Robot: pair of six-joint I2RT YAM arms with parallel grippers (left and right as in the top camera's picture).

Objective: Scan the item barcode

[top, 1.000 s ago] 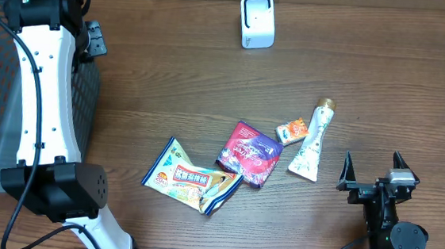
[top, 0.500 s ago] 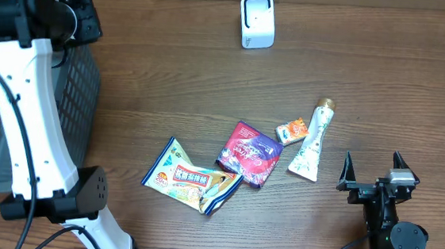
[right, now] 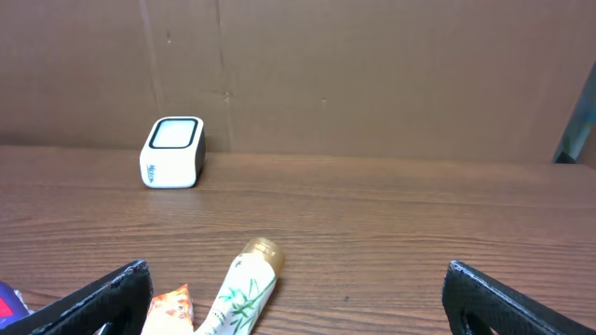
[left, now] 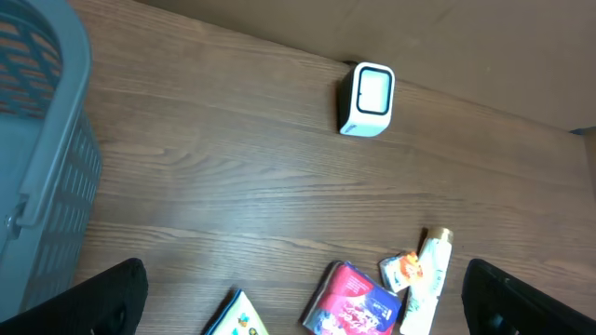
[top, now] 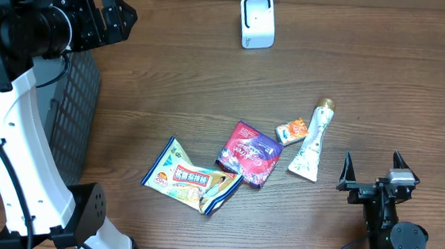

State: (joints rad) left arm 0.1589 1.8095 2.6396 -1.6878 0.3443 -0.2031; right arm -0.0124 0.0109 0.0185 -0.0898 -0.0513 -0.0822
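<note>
Left gripper (top: 115,18) spread wide, empty, by the basket (top: 73,105); right gripper (top: 372,170) spread near the tube (top: 314,140)

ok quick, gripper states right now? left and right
Left gripper: open, holding nothing.
Right gripper: open, holding nothing.

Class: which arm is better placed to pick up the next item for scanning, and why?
Right, probably: the right claw, open, sits beside the white tube; the left claw is by the basket, farther away.
</note>
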